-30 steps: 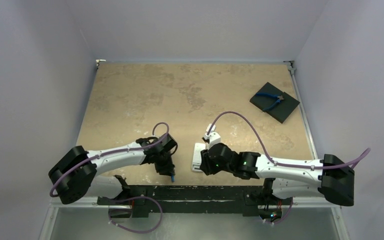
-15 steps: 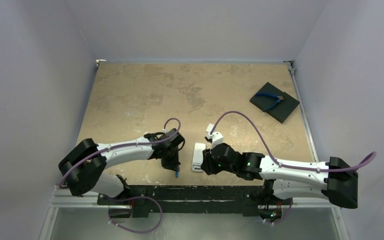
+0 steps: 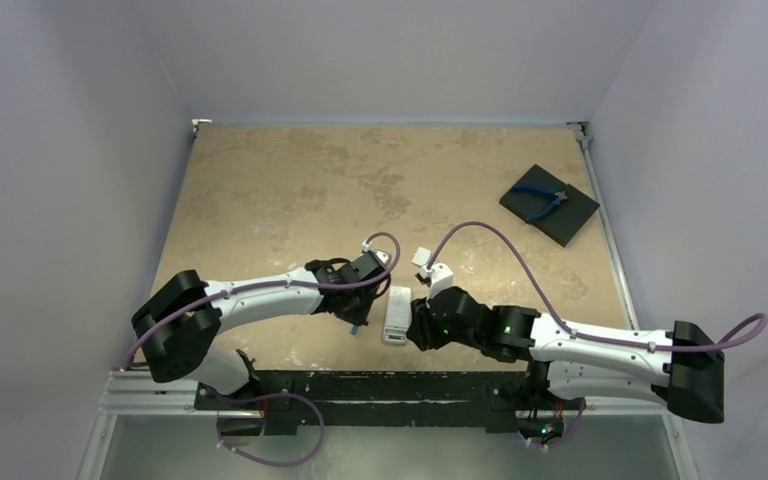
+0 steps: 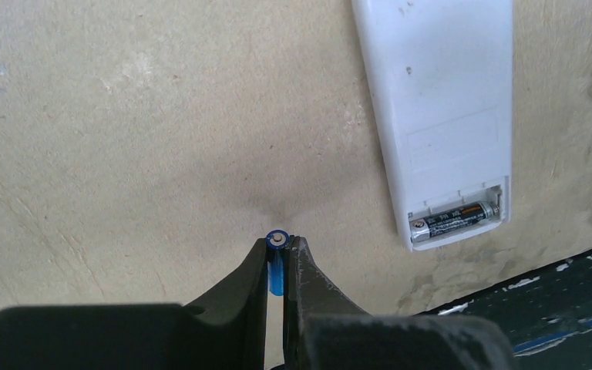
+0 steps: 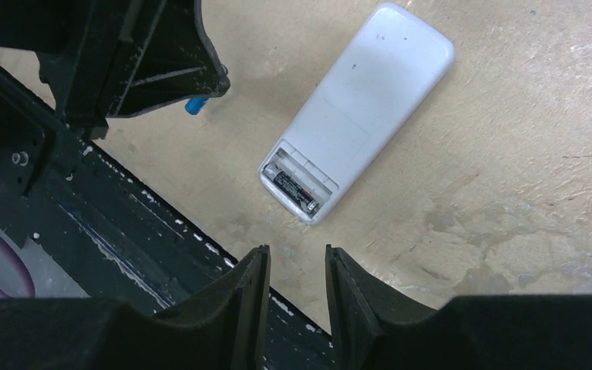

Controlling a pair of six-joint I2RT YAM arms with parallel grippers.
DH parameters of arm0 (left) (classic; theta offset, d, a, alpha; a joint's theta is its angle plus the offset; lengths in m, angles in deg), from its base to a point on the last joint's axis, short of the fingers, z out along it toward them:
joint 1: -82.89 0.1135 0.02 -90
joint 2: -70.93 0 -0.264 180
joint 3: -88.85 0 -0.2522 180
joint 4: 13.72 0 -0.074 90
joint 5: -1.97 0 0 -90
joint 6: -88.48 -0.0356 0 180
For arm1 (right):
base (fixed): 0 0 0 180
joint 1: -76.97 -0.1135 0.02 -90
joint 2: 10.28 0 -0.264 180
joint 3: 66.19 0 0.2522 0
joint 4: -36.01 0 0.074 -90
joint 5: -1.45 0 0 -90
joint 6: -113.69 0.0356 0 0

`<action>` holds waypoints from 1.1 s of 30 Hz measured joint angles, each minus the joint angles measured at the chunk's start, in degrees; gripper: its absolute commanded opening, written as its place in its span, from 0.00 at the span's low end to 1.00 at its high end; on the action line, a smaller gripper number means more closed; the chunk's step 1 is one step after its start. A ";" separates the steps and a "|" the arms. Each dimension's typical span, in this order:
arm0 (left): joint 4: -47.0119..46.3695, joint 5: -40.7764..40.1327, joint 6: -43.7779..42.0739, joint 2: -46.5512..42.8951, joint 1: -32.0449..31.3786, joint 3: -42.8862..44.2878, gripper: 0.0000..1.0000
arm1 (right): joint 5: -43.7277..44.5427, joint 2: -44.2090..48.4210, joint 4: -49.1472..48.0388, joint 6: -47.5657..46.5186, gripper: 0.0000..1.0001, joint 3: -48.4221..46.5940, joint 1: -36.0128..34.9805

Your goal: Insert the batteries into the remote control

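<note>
The white remote control (image 3: 397,314) lies back side up near the table's front edge, its battery bay open. It also shows in the left wrist view (image 4: 439,108) and the right wrist view (image 5: 358,108). A dark battery (image 4: 455,220) lies in the bay, also seen in the right wrist view (image 5: 296,190). My left gripper (image 4: 279,243) is shut on the blue battery (image 4: 277,262), just left of the remote; the blue battery shows in the top view (image 3: 356,326) and the right wrist view (image 5: 195,104). My right gripper (image 5: 296,258) is open and empty, just right of the remote.
A black square pad (image 3: 550,204) with blue-handled pliers (image 3: 542,199) on it sits at the far right. The black rail (image 3: 380,385) of the arm bases runs along the table's front edge, close to the remote.
My left gripper has moved right toward the remote, carrying the blue battery. My right arm has shifted a little and the remote has stayed in place.
</note>
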 measured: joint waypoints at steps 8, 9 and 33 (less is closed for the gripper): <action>1.77 -4.50 -6.82 3.87 -5.81 3.89 0.06 | 0.02 1.92 1.55 -0.79 0.45 -0.02 0.00; 2.05 -5.27 -7.19 4.39 -6.47 4.35 0.08 | 0.02 2.08 1.77 -0.83 0.46 -0.02 0.00; 5.16 -11.80 -7.56 7.13 -12.74 5.75 0.34 | 1.07 13.40 8.72 -2.82 0.57 -0.20 0.00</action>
